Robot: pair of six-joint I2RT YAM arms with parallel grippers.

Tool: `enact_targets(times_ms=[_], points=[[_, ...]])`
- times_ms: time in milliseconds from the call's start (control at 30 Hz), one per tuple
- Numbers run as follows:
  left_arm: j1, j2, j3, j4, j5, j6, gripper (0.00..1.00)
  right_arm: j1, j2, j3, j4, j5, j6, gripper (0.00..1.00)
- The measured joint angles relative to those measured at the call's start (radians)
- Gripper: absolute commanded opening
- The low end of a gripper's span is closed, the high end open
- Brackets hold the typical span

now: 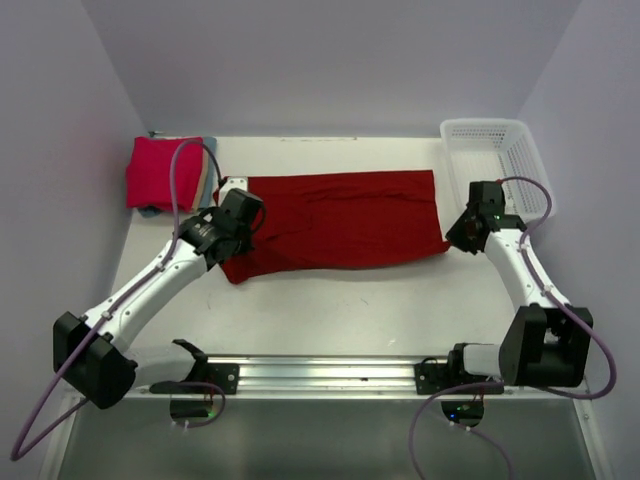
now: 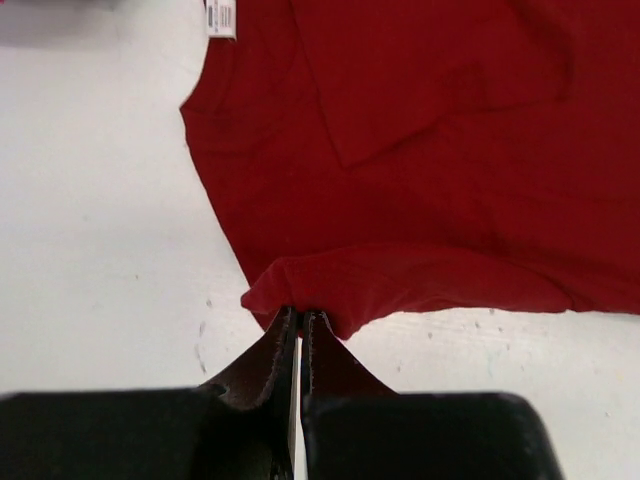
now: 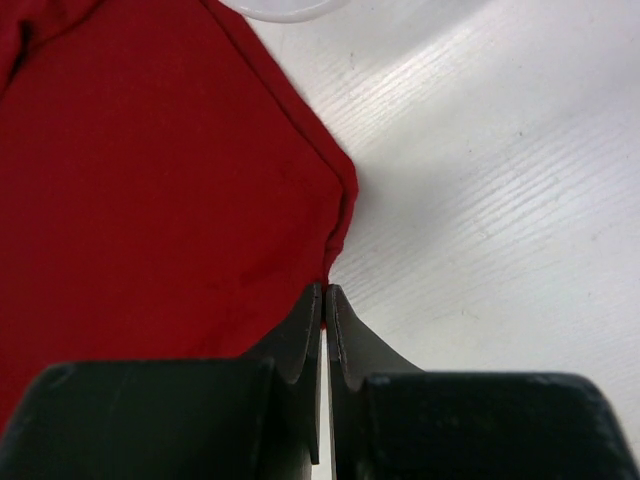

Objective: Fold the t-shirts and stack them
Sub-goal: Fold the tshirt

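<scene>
A dark crimson t-shirt [image 1: 340,220] lies spread across the middle of the table, partly folded lengthwise. My left gripper [image 1: 240,222] is at its left end near the collar label [image 2: 220,18]. It is shut on a rolled edge of the crimson cloth [image 2: 300,312]. At the shirt's right near corner, my right gripper [image 1: 458,238] is shut on the hem corner [image 3: 326,288]. A folded pinkish-red t-shirt [image 1: 160,172] rests at the back left on top of a blue-grey one [image 1: 209,175], of which only the edges show.
A white mesh basket [image 1: 495,150] stands at the back right, just behind my right arm. Bare white tabletop [image 1: 340,310] runs between the shirt and the rail at the near edge. Walls close in on the left, back and right.
</scene>
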State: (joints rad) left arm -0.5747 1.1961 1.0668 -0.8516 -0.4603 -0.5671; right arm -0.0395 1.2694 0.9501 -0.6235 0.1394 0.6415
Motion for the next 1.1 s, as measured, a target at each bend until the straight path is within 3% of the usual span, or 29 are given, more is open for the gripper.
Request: enact_targets(times_ms=[367, 700, 1100], points=[[0.14, 0.212, 0.081, 0.216, -0.015, 0.12, 0.0, 0.0, 0.302, 0.183, 0.051, 0.006, -0.045, 0.0], [0.199, 0.367, 0.145, 0.293, 0.004, 0.172, 0.0, 0.0, 0.534, 0.354, 0.079, -0.005, -0.049, 0.0], [0.25, 0.473, 0.211, 0.343, 0.025, 0.196, 0.0, 0.008, 0.666, 0.497, 0.097, -0.029, -0.052, 0.0]])
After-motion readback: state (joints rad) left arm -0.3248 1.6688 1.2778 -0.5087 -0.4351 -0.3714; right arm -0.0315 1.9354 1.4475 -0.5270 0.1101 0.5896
